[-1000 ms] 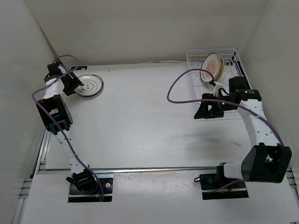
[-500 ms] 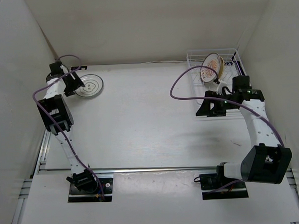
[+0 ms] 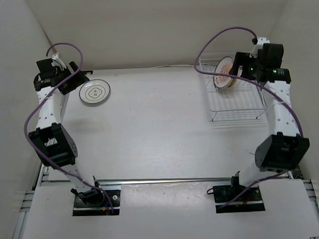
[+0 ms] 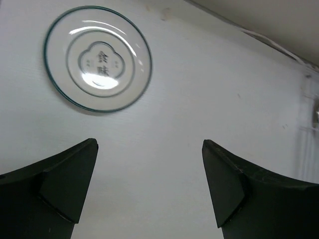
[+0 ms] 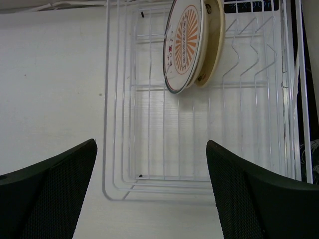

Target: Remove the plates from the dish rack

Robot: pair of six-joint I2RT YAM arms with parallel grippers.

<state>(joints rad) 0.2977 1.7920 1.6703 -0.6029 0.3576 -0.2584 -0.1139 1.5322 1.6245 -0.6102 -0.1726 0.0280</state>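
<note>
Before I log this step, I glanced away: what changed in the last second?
The right fingers rose from the near end of the rack and swung back to its far end, open, holding nothing. The left fingers drew back from the ringed plate toward the far-left corner, open too. Unmoved: the ringed plate on the table, and the sunburst plate and tan plate in the rack.

The tan plate is mostly hidden behind the sunburst plate; the far end of the rack is cut off at the top edge.
</note>
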